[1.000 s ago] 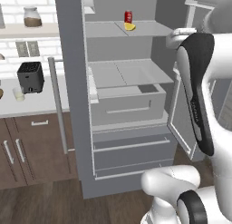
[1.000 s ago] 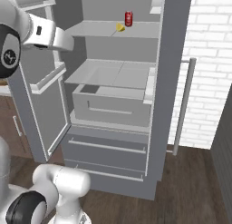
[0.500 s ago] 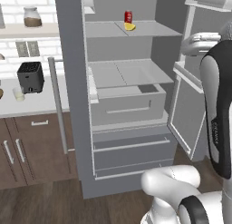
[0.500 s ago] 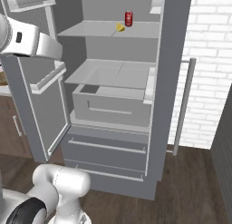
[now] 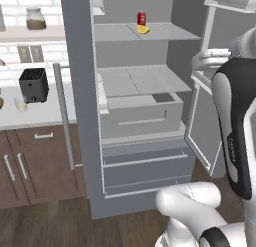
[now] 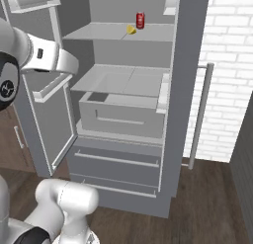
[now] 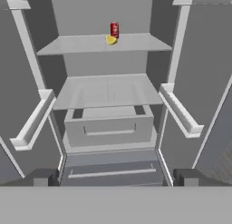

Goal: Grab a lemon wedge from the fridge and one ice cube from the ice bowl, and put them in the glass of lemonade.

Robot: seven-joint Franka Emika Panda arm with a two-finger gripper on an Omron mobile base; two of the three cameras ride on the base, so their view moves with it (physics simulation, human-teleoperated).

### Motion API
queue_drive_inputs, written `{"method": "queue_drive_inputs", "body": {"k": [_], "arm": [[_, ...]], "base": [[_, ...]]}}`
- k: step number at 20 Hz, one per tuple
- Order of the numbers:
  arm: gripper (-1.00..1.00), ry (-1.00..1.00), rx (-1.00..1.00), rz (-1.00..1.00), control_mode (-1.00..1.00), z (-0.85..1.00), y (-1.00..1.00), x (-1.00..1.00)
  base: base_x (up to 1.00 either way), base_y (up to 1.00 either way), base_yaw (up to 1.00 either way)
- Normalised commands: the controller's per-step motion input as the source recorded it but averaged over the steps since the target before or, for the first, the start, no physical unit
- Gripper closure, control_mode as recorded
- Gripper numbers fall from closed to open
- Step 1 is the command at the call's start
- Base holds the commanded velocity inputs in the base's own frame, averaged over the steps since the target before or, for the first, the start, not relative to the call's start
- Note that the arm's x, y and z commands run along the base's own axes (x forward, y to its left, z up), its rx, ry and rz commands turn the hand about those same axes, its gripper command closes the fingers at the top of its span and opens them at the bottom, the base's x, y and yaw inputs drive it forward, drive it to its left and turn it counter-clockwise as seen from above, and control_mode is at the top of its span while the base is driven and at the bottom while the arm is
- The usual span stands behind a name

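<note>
The fridge (image 5: pixel 76 96) stands with both doors swung open. On its top shelf lies the yellow lemon wedge (image 5: pixel 143 29), just in front of a red can (image 5: pixel 141 18). From the other side the lemon wedge (image 6: pixel 131 29) lies left of the can (image 6: pixel 140 20). In the hand view my gripper (image 7: pixel 113 180) is open and empty, its fingertips (image 7: pixel 41 177) wide apart, facing the fridge from well back; the lemon wedge (image 7: pixel 110 39) sits high and far off. A small pale glass (image 5: pixel 20 104), likely the glass of lemonade, stands on the counter left of the fridge. The ice bowl is out of view.
A black toaster (image 5: pixel 34 84) sits on the counter above brown cupboards (image 5: pixel 30 166). The fridge's middle shelf has an open grey drawer (image 5: pixel 140 116) under it, with more drawers below. The open doors' shelves (image 7: pixel 181 112) jut out on both sides. A white brick wall (image 6: pixel 227 65) is on the right.
My arm has moved only a little, still near the right edge of the left base view and the left edge of the right base view. The lemon wedge and can have not moved.
</note>
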Motion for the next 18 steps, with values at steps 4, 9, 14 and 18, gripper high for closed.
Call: {"method": "queue_drive_inputs", "body": {"k": [4,9,14,18], "arm": [[-1.0,0.0,0.0,0.0,-1.0,0.0,0.0,0.0],[-1.0,0.0,0.0,0.0,-1.0,0.0,0.0,0.0],[-1.0,-0.15,0.0,0.0,-1.0,0.04,0.1,0.13],[-1.0,-0.34,0.0,0.09,-1.0,0.36,0.0,0.41]], "base": [[0.0,0.0,0.0],[0.0,0.0,0.0],[0.0,0.0,0.0],[0.0,0.0,0.0]]}}
